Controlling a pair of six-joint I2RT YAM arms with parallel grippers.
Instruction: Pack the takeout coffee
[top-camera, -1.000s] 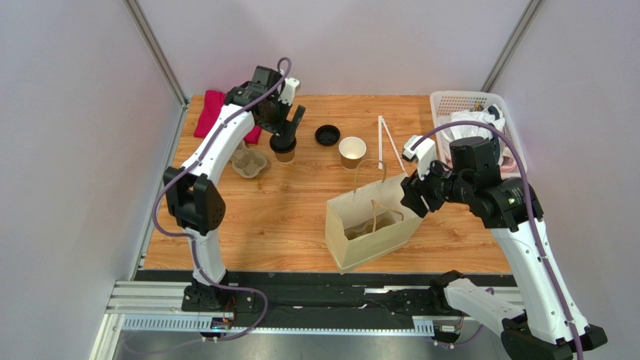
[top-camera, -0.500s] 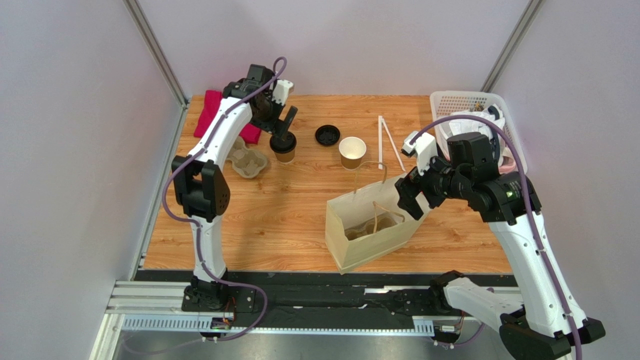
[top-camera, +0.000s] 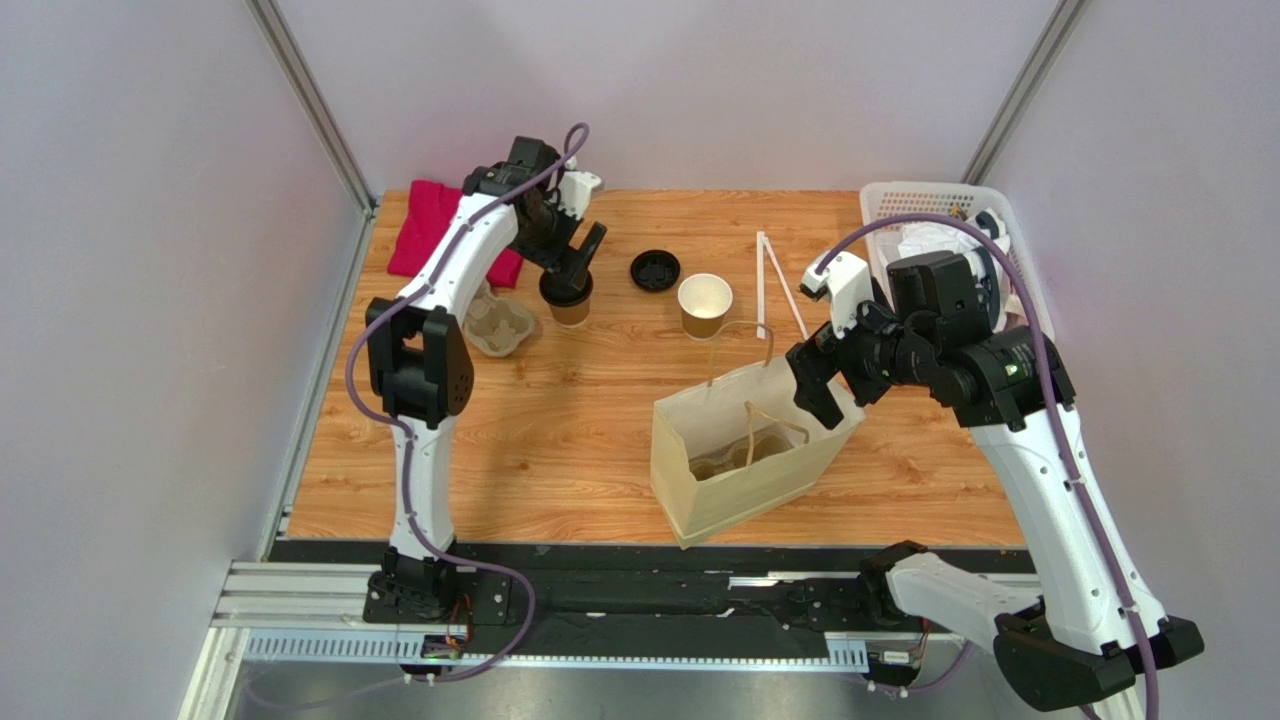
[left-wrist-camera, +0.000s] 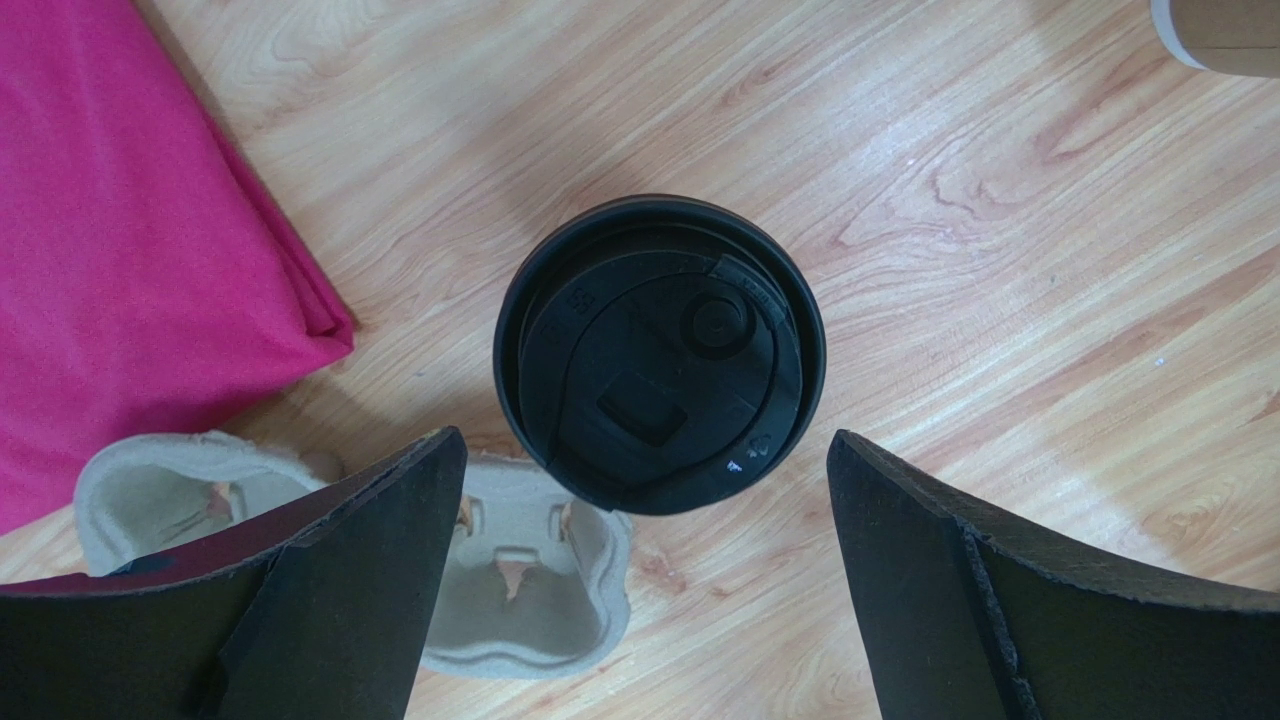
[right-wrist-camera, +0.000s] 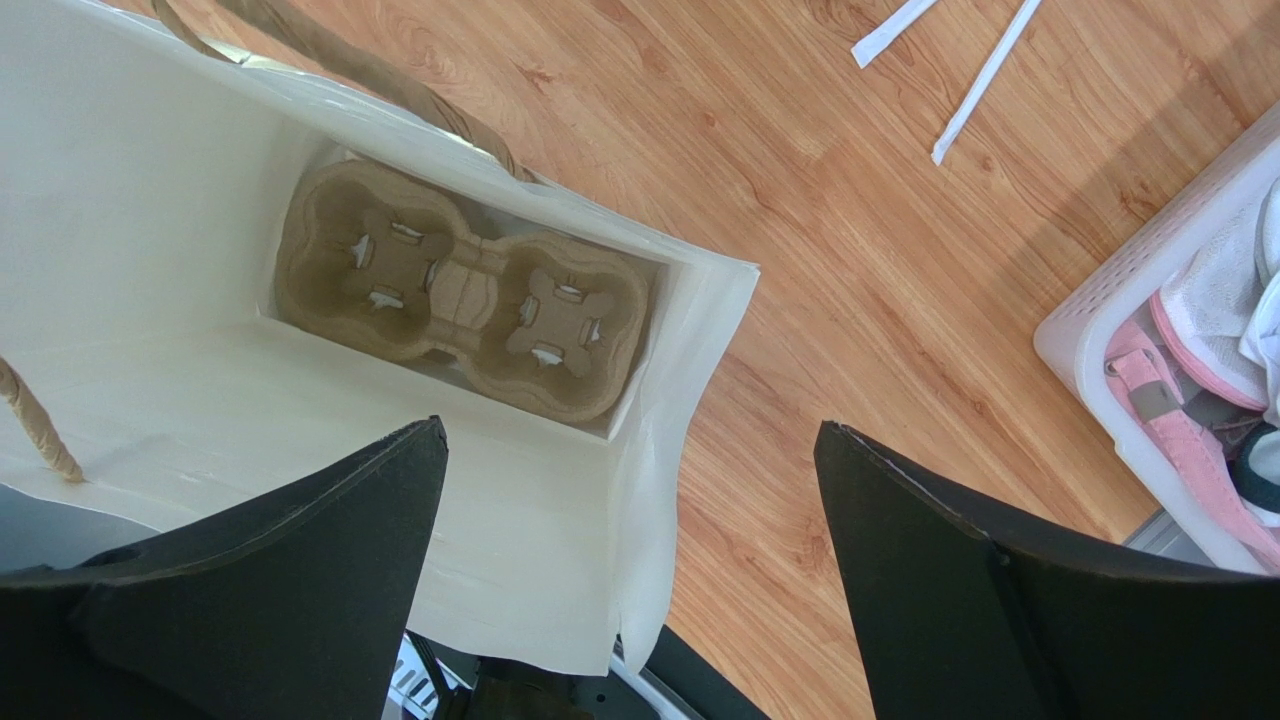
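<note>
Pack takeout coffee: state at this frame.

- Takeout coffee (top-camera: 568, 305): stood upright on the bench (top-camera: 571, 435) at the far left, black lid on. A pulp cup carrier (top-camera: 498, 323) sat just beside it on the left, with the red cloth (top-camera: 425, 225) beyond that.
- Left end effector (top-camera: 571, 279): jaws spread wide, gripping nothing. In the wrist view the lid (left-wrist-camera: 658, 353) sat centred between the two fingers (left-wrist-camera: 361, 555), with bench showing on both sides, so there was no contact.
- Key relation: the cup's long axis was vertical and the left end effector hung directly over it, fingers pointing down. The cup lay straight below and slightly forward of the fingertips. Judgement: a short descent and then a squeeze across the cup body would take it.
- The left arm was by far the nearer one; the right arm was well apart from the cup.
- Right end effector (top-camera: 812, 378): also wide open and holding nothing. It hung at the right edge of the paper bag (top-camera: 736, 450). In its wrist view the bag's side wall (right-wrist-camera: 661, 450) ran between the fingers, unclamped.
- Bag stood open near the bench's front centre, with a second carrier (right-wrist-camera: 466, 293) lying flat on its floor.
- Not part of this pick: an uncapped cup (top-camera: 703, 305) and a loose lid (top-camera: 654, 270) stood between the coffee and the bag.
</note>
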